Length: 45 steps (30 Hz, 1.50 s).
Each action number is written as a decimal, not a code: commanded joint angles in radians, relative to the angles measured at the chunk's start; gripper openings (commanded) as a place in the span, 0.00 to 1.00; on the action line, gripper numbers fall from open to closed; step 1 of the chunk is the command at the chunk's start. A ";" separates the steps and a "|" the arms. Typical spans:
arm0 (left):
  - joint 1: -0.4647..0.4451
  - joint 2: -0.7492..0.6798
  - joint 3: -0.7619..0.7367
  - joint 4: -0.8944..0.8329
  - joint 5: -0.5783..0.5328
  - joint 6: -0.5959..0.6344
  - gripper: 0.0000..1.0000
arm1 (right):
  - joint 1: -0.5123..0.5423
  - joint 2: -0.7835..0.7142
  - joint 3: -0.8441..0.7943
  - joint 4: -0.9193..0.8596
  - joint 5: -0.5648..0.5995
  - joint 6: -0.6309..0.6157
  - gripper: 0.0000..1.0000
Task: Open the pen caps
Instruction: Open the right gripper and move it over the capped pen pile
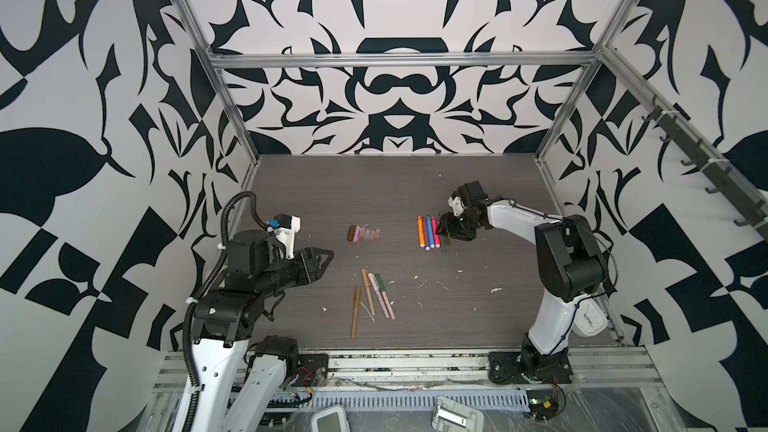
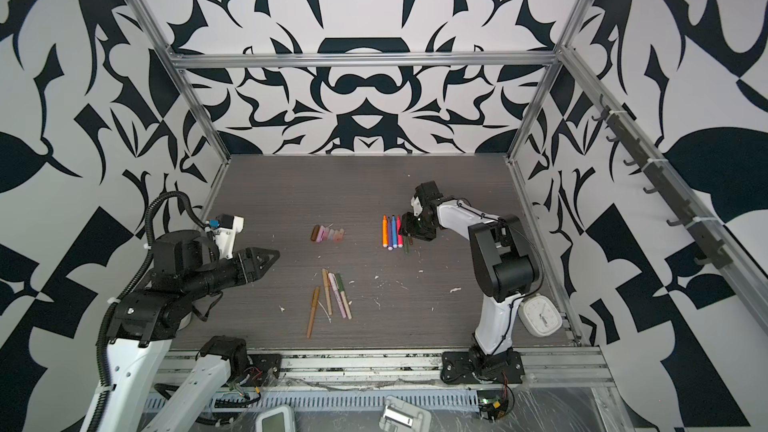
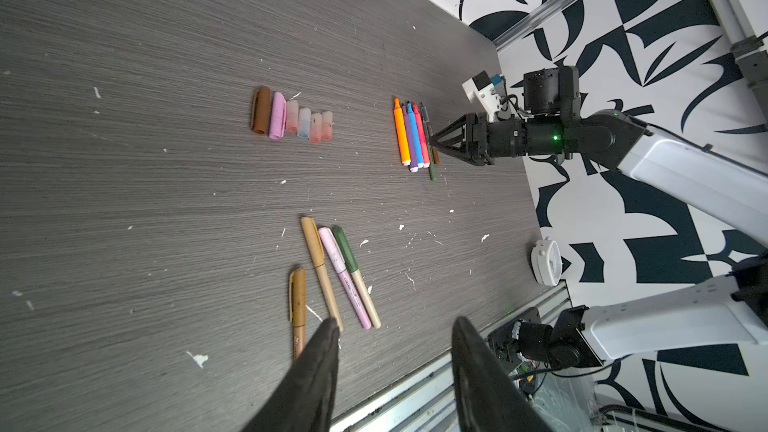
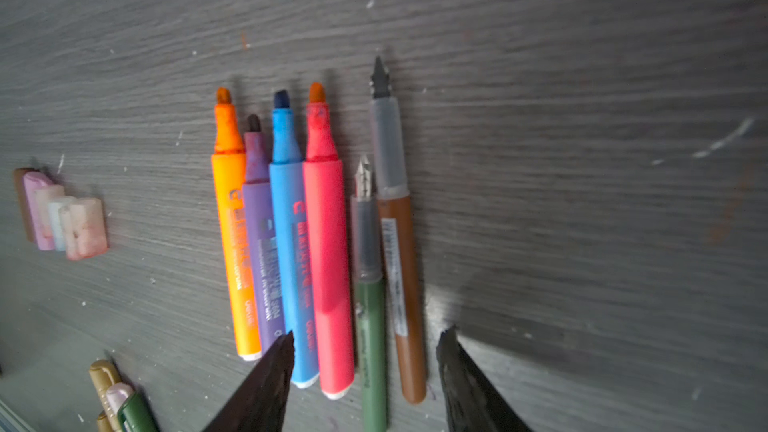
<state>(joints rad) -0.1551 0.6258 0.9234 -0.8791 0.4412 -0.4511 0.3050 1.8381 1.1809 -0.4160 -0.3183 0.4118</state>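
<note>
White flecks [image 1: 495, 290] litter the dark grey wood-grain bench [image 1: 374, 184], mostly toward its front right. A white alarm clock [image 1: 588, 317] sits at the front right corner. Black-and-white patterned walls [image 1: 395, 110] on an aluminium frame [image 1: 399, 61] enclose it; a dark hook rail [image 1: 706, 166] lines the right wall.

**Patterned booth, grey table**

Matte white walls [image 1: 415, 14] carry bold black abstract shapes on every side. Silver aluminium frame rails [image 1: 399, 61] edge a dark grey wood-grain tabletop [image 1: 374, 184] flecked with small white scraps [image 1: 495, 290]. A dark hook rack [image 1: 702, 168] lines one wall.

Both top views overlook the table [image 1: 374, 184] (wrists nearer)
</note>
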 commanded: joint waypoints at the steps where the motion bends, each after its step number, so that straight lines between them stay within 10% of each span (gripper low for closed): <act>1: 0.005 0.001 -0.011 -0.012 -0.005 0.010 0.47 | 0.020 -0.094 0.012 -0.020 0.025 -0.003 0.58; 23: 0.005 0.008 -0.014 -0.012 -0.020 0.002 0.47 | 0.785 -0.240 -0.171 -0.050 0.385 0.171 0.46; 45: 0.005 0.010 -0.015 -0.012 -0.021 0.000 0.47 | 0.909 -0.119 -0.089 -0.046 0.456 0.222 0.37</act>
<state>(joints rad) -0.1551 0.6392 0.9230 -0.8791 0.4248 -0.4522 1.2064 1.7695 1.0607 -0.4606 0.1104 0.6220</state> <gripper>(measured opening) 0.471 0.374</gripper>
